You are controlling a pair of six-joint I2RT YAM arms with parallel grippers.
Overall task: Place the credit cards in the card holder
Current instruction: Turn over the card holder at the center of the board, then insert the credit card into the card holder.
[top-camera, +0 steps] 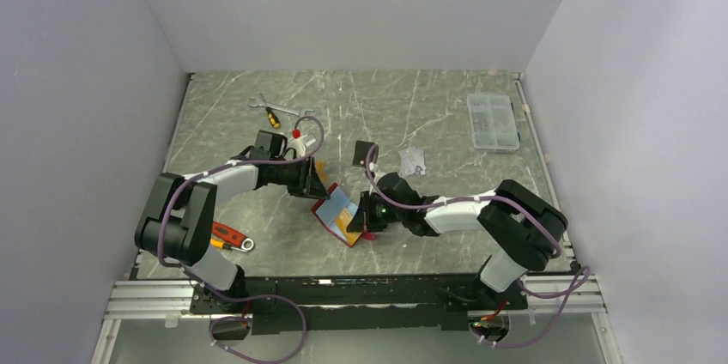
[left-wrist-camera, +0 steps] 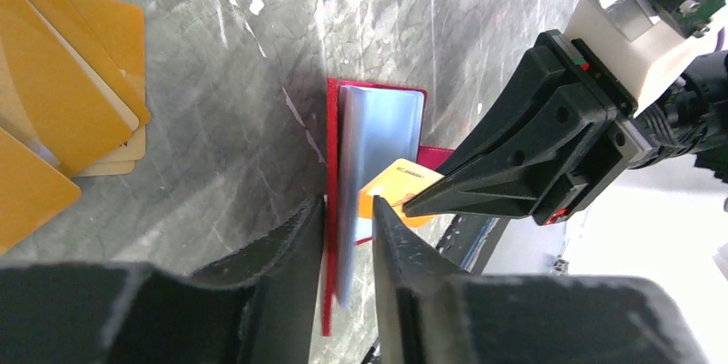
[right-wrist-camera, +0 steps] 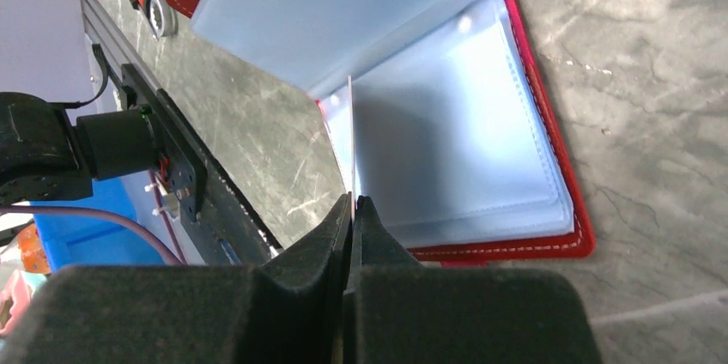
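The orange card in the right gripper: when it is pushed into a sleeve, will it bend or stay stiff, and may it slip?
Probably stiff: the orange card juts straight from the shut right gripper, without sagging. It looks thin and smooth, so it may slip, being pinched at one end only. Likely light too.

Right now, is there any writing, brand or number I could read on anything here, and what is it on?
Orange card pinched in the right gripper: one short line of dark print, too small and blurred to read.
Loose orange cards: no print visible.
Card holder: no text or logo visible.
Nothing else in view carries legible text.
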